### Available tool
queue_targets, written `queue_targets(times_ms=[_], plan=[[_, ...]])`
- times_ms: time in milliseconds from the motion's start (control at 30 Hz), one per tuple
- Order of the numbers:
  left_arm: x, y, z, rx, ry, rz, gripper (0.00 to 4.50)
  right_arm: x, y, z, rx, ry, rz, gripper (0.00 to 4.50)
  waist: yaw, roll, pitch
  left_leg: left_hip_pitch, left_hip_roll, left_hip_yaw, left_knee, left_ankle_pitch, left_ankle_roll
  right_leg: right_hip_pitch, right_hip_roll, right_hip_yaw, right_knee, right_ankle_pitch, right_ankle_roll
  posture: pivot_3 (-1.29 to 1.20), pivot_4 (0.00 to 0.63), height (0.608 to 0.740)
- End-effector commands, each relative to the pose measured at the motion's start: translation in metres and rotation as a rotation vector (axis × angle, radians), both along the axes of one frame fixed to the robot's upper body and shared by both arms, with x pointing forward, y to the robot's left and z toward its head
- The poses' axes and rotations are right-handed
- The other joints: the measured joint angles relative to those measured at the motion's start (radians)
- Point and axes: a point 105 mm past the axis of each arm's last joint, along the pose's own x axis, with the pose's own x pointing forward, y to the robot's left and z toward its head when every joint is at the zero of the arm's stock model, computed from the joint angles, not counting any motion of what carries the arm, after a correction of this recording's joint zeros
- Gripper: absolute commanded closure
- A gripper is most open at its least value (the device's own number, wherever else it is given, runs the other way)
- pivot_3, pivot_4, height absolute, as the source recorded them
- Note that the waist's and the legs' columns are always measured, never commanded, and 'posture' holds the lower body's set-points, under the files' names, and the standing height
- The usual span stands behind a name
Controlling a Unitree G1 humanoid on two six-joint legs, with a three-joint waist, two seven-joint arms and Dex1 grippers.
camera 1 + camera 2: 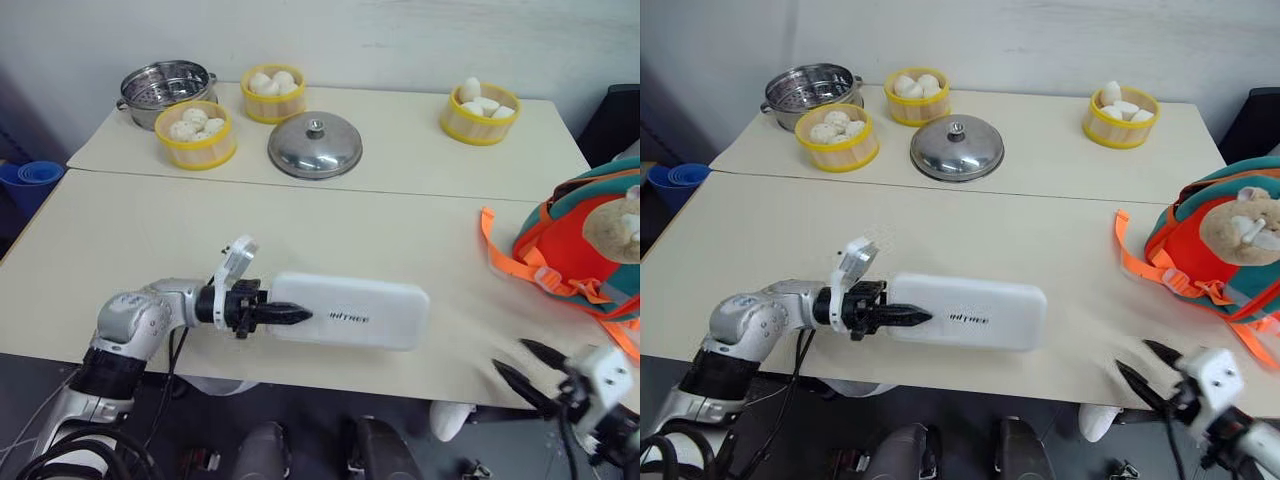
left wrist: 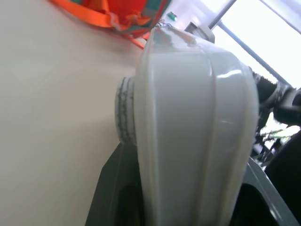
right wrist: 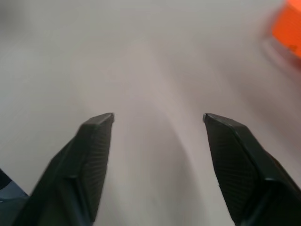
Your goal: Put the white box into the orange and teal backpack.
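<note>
The left tool was clamped on just one end of the white box, right tool spread empty near the surface edge, so honestly that long box looked ready to sag before reaching the orange and teal backpack.

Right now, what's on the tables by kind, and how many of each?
Yellow steamer baskets of buns: 3
Steel pot: 1
Steel lid: 1
White box: 1
Orange and teal backpack: 1
Total: 7
</note>
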Motion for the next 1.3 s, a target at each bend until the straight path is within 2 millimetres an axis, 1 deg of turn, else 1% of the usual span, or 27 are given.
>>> queue_targets(times_ms=[33,67,100,133,200,267,333,400,433,567,633,667,700,733,833,900,933,967,1000,1033,1067,1100,1133,1167,1200,1233,1300], plan=[[-0.004,-0.005,0.004,-0.004,-0.192,-0.072,3.25,-0.019,-0.040,0.028,-0.014,-0.102,-0.196,0.07,0.000,0.000,0.000,-0.001,0.000,0.000,0.000,-0.001,0.003,0.000,0.000,0.000,0.000,0.000,0.000,0.00,0.150,0.740],[-0.005,-0.006,0.005,-0.013,-0.197,-0.072,3.25,-0.025,-0.051,0.034,-0.023,-0.117,-0.242,0.07,0.000,0.001,0.000,-0.001,0.000,0.000,0.000,-0.001,0.004,-0.001,0.000,0.000,0.000,0.000,0.000,0.00,0.150,0.740],[-0.006,-0.008,0.005,-0.022,-0.205,-0.078,3.25,-0.030,-0.063,0.042,-0.036,-0.134,-0.279,0.07,0.000,0.001,0.000,-0.001,0.000,0.000,0.000,0.000,0.009,-0.001,0.000,0.000,0.000,0.000,0.000,0.00,0.150,0.740],[-0.006,-0.009,0.005,-0.027,-0.205,-0.078,3.25,-0.032,-0.070,0.048,-0.045,-0.142,-0.293,0.07,-0.001,0.001,0.000,-0.001,0.000,0.000,0.000,0.000,0.011,-0.001,0.000,0.000,-0.001,0.000,0.000,0.00,0.150,0.740],[-0.006,-0.010,0.005,-0.029,-0.210,-0.080,3.25,-0.031,-0.081,0.057,-0.057,-0.147,-0.301,0.07,-0.005,0.001,0.000,-0.001,0.000,0.000,0.000,-0.001,0.012,-0.001,0.000,0.000,-0.001,0.000,0.000,0.00,0.150,0.740],[-0.005,-0.010,0.004,-0.026,-0.212,-0.080,3.25,-0.026,-0.088,0.062,-0.065,-0.138,-0.289,0.07,-0.007,0.001,0.000,-0.001,0.000,0.000,0.000,-0.001,0.012,-0.001,0.000,0.001,-0.001,0.000,0.000,0.00,0.150,0.740],[-0.004,-0.010,0.003,-0.020,-0.217,-0.076,3.25,-0.012,-0.098,0.070,-0.066,-0.152,-0.283,0.07,-0.008,0.001,0.000,0.000,0.000,0.000,0.000,0.000,0.013,-0.001,0.000,0.001,0.000,0.000,0.000,0.00,0.150,0.740],[-0.004,-0.009,0.005,-0.018,-0.216,-0.076,3.25,0.010,-0.104,0.078,-0.055,-0.166,-0.252,0.07,-0.011,0.001,0.000,0.000,0.000,0.000,0.000,0.000,0.013,-0.001,0.000,0.001,0.000,0.000,0.000,0.00,0.150,0.740],[-0.003,-0.008,0.007,-0.020,-0.213,-0.074,3.25,0.021,-0.103,0.080,-0.046,-0.168,-0.222,0.07,-0.013,0.001,0.000,0.000,0.000,0.001,0.001,0.000,0.013,-0.001,0.000,0.001,0.000,0.000,0.001,0.00,0.150,0.740],[-0.003,-0.004,0.016,-0.042,-0.196,-0.055,3.25,0.064,-0.086,0.090,-0.007,-0.193,-0.095,0.07,-0.015,0.002,0.000,-0.001,0.000,0.000,0.000,0.001,0.013,-0.001,0.002,0.000,0.001,0.001,0.001,0.00,0.150,0.740],[-0.004,0.001,0.030,-0.096,-0.130,-0.037,3.25,0.086,-0.066,0.096,0.059,-0.201,0.010,0.07,-0.018,0.002,0.001,-0.001,0.000,0.000,0.000,0.003,0.010,-0.001,0.002,0.000,0.001,0.001,0.001,0.00,0.150,0.740],[-0.005,0.003,0.036,-0.118,-0.098,-0.033,3.25,0.093,-0.058,0.098,0.077,-0.202,0.049,0.46,-0.018,0.002,0.001,-0.002,0.000,0.000,0.000,0.004,0.009,-0.002,0.002,0.000,0.001,0.001,0.001,0.00,0.150,0.740],[-0.006,0.006,0.041,-0.135,-0.078,-0.031,3.25,0.099,-0.046,0.098,0.104,-0.188,0.100,0.69,-0.020,0.002,0.001,-0.002,0.000,0.000,0.001,0.004,0.009,-0.002,0.002,0.000,0.001,0.001,0.001,0.00,0.150,0.740],[-0.007,0.007,0.045,-0.144,-0.067,-0.029,3.25,0.102,-0.039,0.097,0.119,-0.176,0.129,1.06,-0.022,0.002,0.001,-0.002,0.000,-0.001,0.001,0.004,0.009,-0.002,0.002,0.000,0.002,0.001,0.001,0.00,0.150,0.740],[-0.007,0.012,0.046,-0.134,-0.077,0.003,3.25,0.111,-0.021,0.091,0.128,-0.169,0.199,2.12,-0.024,0.002,0.001,-0.002,0.000,-0.001,0.001,0.004,0.008,-0.001,0.002,0.000,0.001,0.001,0.002,0.00,0.150,0.740],[-0.005,0.019,0.046,-0.130,-0.081,0.041,3.25,0.117,-0.002,0.089,0.139,-0.186,0.252,2.78,-0.027,0.002,0.001,-0.002,0.000,-0.001,0.002,0.004,0.008,-0.001,0.001,0.000,0.001,0.001,0.003,0.00,0.150,0.740],[-0.003,0.023,0.046,-0.130,-0.080,0.066,3.25,0.118,0.011,0.088,0.136,-0.191,0.290,3.05,-0.029,0.002,0.001,-0.002,0.000,-0.001,0.002,0.004,0.008,-0.001,0.001,0.000,0.001,0.001,0.003,0.00,0.150,0.740],[-0.002,0.027,0.047,-0.134,-0.077,0.090,3.25,0.119,0.023,0.089,0.135,-0.200,0.326,3.42,-0.030,0.002,0.001,-0.002,0.000,-0.001,0.002,0.004,0.008,-0.001,0.001,0.000,0.001,0.001,0.003,0.00,0.150,0.740],[-0.001,0.029,0.047,-0.137,-0.074,0.104,3.25,0.119,0.030,0.089,0.135,-0.205,0.347,3.62,-0.032,0.002,0.001,-0.002,0.001,-0.001,0.002,0.004,0.008,-0.001,0.002,0.000,0.002,0.001,0.003,0.00,0.150,0.740],[0.002,0.036,0.047,-0.142,-0.069,0.136,3.25,0.119,0.046,0.091,0.141,-0.216,0.395,3.97,-0.033,0.002,0.001,-0.002,0.001,0.000,0.002,0.005,0.007,-0.001,0.002,0.000,0.002,0.001,0.003,0.00,0.150,0.740],[0.005,0.043,0.046,-0.144,-0.063,0.172,3.25,0.117,0.063,0.094,0.160,-0.225,0.450,4.22,-0.034,0.002,0.001,-0.002,0.001,0.000,0.001,0.005,0.006,-0.002,0.002,0.000,0.002,0.001,0.003,0.00,0.150,0.740],[0.006,0.047,0.045,-0.144,-0.059,0.197,3.25,0.115,0.075,0.097,0.174,-0.230,0.487,4.44,-0.035,0.002,0.001,-0.001,0.001,0.000,0.001,0.005,0.006,-0.002,0.002,0.000,0.003,0.001,0.003,0.00,0.150,0.740],[0.009,0.054,0.044,-0.144,-0.054,0.235,3.25,0.112,0.094,0.101,0.196,-0.236,0.544,4.48,-0.036,0.002,0.001,-0.001,0.001,0.000,0.001,0.005,0.006,-0.002,0.002,0.000,0.003,0.001,0.003,0.00,0.150,0.740],[0.011,0.058,0.043,-0.143,-0.052,0.257,3.25,0.109,0.104,0.103,0.210,-0.237,0.577,4.48,-0.037,0.002,0.001,-0.001,0.001,-0.001,0.001,0.005,0.005,-0.002,0.002,0.000,0.003,0.001,0.003,0.00,0.150,0.740],[0.012,0.065,0.043,-0.147,-0.048,0.295,3.25,0.100,0.124,0.107,0.238,-0.227,0.652,4.48,-0.035,0.002,0.001,-0.001,0.001,-0.001,0.001,0.005,0.005,-0.002,0.002,0.000,0.004,0.001,0.003,0.00,0.150,0.740],[0.013,0.071,0.043,-0.147,-0.046,0.324,3.25,0.092,0.139,0.110,0.261,-0.214,0.716,4.48,-0.034,0.002,0.001,-0.001,0.001,-0.001,0.000,0.005,0.005,-0.003,0.002,0.000,0.004,0.001,0.002,0.00,0.150,0.740],[0.014,0.084,0.041,-0.128,-0.041,0.371,3.25,0.072,0.161,0.115,0.324,-0.166,0.825,4.48,-0.033,0.002,0.001,-0.002,0.001,-0.001,0.000,0.005,0.005,-0.003,0.001,0.000,0.003,0.001,0.002,0.00,0.150,0.740]])
